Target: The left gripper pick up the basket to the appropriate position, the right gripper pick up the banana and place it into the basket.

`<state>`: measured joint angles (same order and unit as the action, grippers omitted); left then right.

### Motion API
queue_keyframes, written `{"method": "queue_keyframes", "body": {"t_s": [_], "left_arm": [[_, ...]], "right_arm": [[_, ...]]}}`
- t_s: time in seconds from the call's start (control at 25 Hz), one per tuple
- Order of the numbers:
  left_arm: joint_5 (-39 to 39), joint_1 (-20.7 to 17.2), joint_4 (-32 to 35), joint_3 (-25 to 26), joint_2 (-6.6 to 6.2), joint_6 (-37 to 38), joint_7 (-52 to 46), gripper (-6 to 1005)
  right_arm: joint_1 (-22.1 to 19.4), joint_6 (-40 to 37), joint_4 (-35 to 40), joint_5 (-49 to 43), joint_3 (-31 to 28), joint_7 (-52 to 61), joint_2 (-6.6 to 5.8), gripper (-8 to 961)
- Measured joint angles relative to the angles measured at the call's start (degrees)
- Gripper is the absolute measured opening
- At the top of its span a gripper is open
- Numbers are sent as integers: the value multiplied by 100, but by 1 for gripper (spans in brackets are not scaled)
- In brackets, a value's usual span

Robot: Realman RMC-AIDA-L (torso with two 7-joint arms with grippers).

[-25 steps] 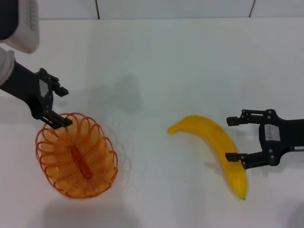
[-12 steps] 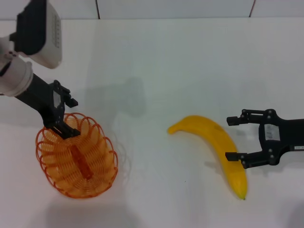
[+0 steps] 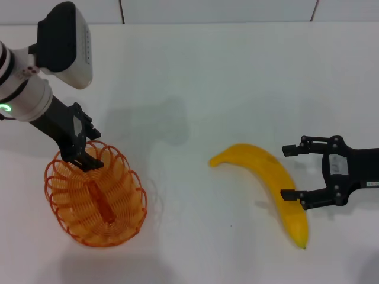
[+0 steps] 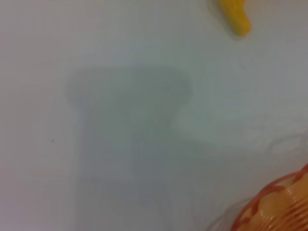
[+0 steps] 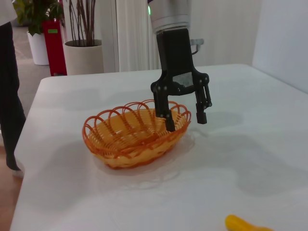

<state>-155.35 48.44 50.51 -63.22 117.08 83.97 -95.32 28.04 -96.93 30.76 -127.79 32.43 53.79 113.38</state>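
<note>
Both grippers gape: left gripper (image 3: 84, 146) straddles the basket (image 3: 95, 200) rim, seemingly untouched; right gripper (image 3: 288, 173) flanks banana (image 3: 269, 184).

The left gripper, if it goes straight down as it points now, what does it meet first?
Probably the basket rim: the open left gripper straddles it, one finger inside, the other outside.

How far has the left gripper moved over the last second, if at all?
Yes. The left gripper has shifted toward the robot's right and slightly nearer, now straddling the far rim of the basket, which has stayed put. It is open.
</note>
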Motion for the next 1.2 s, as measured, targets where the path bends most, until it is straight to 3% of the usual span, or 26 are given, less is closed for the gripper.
{"method": "queue_keyframes", "body": {"t_s": [0.08, 0.52, 0.72, 0.92, 1.2], "left_arm": [[-9, 8, 0, -22, 1, -1, -51, 692], [-9, 58, -6, -113, 5, 1, -155, 459], [10, 60, 14, -117, -2, 5, -246, 244], [34, 78, 46, -71, -15, 57, -282, 133], [160, 21, 336, -30, -39, 549, -231, 89]], "right_arm": [[0, 0, 0, 0, 0, 0, 0, 873], [0, 0, -9, 0, 0, 0, 0, 872], [-11, 0, -9, 0, -7, 0, -2, 872], [-21, 8, -9, 0, -3, 0, -8, 872], [-53, 9, -10, 0, -25, 0, -19, 871]]}}
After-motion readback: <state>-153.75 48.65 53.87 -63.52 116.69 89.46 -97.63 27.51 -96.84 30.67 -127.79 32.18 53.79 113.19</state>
